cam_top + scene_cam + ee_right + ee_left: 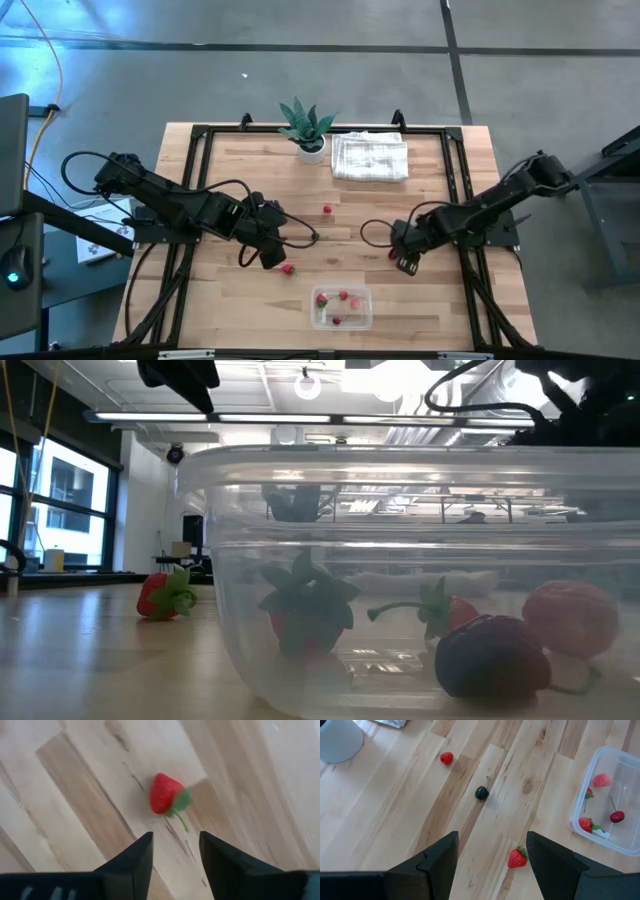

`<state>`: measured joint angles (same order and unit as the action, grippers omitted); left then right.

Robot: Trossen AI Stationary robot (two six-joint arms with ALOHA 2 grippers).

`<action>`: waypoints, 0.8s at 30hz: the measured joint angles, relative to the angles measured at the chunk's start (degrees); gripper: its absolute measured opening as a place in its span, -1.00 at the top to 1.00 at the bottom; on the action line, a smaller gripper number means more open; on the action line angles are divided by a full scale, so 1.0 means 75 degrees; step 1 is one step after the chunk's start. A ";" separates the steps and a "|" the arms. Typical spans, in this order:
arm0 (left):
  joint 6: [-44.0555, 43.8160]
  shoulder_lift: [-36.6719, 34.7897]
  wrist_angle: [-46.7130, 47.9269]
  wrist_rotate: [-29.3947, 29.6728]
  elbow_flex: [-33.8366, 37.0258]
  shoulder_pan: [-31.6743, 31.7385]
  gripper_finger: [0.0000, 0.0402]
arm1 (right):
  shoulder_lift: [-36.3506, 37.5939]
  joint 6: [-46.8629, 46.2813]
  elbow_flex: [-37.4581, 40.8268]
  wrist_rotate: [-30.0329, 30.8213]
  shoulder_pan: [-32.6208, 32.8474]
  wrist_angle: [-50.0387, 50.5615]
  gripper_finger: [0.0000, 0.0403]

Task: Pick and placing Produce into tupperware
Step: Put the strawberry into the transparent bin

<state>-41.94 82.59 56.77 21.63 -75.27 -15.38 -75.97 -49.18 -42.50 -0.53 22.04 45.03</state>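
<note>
Two pincers [272, 258] [404, 262] spread, empty, each over a loose strawberry [517, 858] [166, 794] beside your tub [365, 296], lined up to grab.

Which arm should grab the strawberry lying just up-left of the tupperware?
Left, probably. The left tool is open and hangs right by that strawberry, which shows between its fingers, with the tupperware close by. The right tool is open over a different strawberry on its own side.

table [240, 310]: wood | on it: tupperware [342, 308], loose strawberries [288, 268], potted plant [308, 131], cloth [370, 157]
</note>
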 joint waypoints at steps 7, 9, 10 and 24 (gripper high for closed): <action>-0.0075 0.0000 0.0001 0.0000 0.0001 0.0000 -0.11 | -0.0566 0.0973 0.0000 -0.0144 0.0000 -0.0192 0.19; -0.0076 0.0000 -0.0002 0.0002 0.0001 0.0000 -0.11 | -0.0696 0.1149 0.0000 -0.0189 0.0000 -0.0180 0.19; -0.0078 0.0000 -0.0005 0.0003 0.0001 0.0000 -0.11 | -0.0745 0.1222 0.0000 -0.0193 0.0000 -0.0180 0.19; -0.0121 0.0000 -0.0088 0.0003 0.0000 0.0000 -0.11 | -0.0973 0.1212 0.0000 0.0019 -0.0241 -0.0183 0.27</action>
<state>-42.85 82.59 56.10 21.65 -75.27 -15.38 -83.26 -40.09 -42.50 -0.39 20.23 43.66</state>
